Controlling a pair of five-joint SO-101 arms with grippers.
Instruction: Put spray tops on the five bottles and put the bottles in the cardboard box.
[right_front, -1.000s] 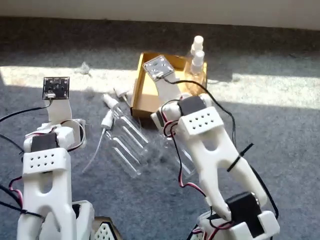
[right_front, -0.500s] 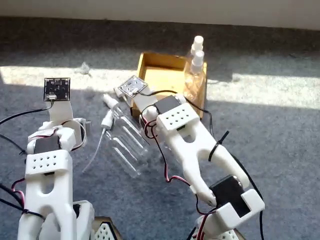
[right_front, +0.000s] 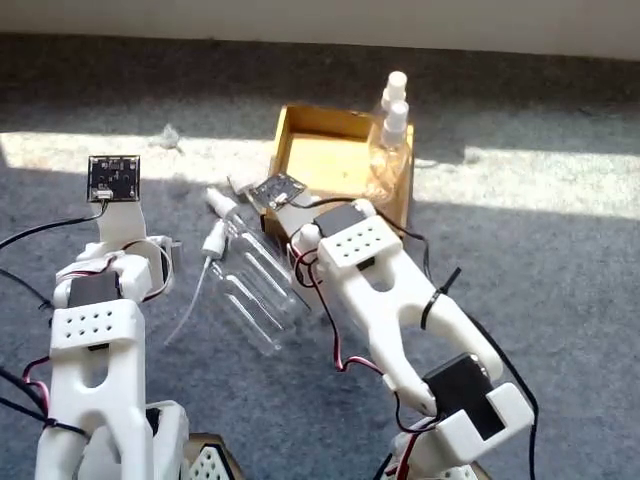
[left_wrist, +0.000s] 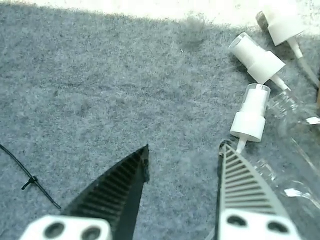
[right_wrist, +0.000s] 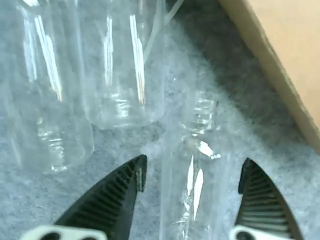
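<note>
Right now the right gripper (right_wrist: 192, 167) hangs low over the grey carpet (right_front: 560, 280) with its jaws spread wide. They straddle an uncapped clear bottle (right_wrist: 200, 145) that lies between the fingers, and neither finger seems to touch it. The bottle's threaded neck points toward the cardboard box (right_front: 340, 113). Two more open bottles (right_wrist: 120, 75) lie just beside it on the carpet.

In the high view that cluster of lying bottles sits at centre frame, left of the right arm's wrist. The box is at upper centre, with two bottles with spray tops (right_front: 390, 150) standing upright at its right side.

Over at lower left, the left gripper (left_wrist: 184, 150) is partly open and empty above bare carpet. Three loose spray tops (left_wrist: 250, 117) lie close by, the nearest just beside its pale finger.
</note>
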